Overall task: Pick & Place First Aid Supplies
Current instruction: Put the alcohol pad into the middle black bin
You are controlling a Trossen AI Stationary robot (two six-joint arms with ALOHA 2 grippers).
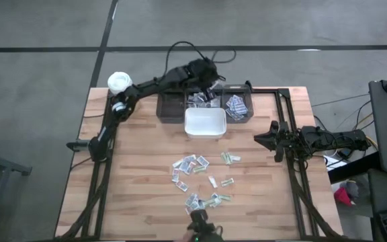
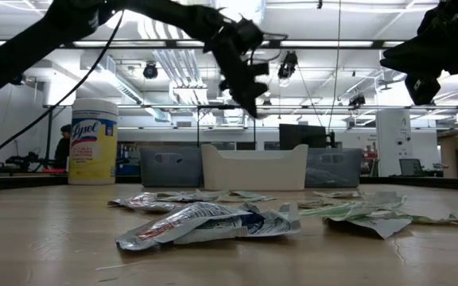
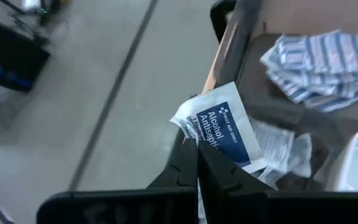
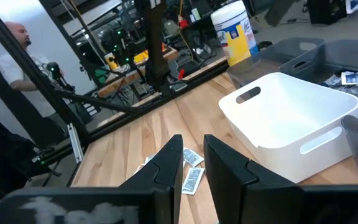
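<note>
The left gripper pinches an alcohol antiseptic packet above the grey bins' far edge. The right gripper, parted and empty, hovers near the table's right edge; loose packets lie mid-table.

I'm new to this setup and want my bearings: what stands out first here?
The left gripper, shut on a blue alcohol-wipe packet, hangs over the grey bins at the table's far edge. Loose packets litter the wood in front of the white tub; the right gripper waits at the right side.

Bright ceiling strip lights are glaring in the low view, silhouetting the arms, while motion blur is smearing the left wrist view's floor.
</note>
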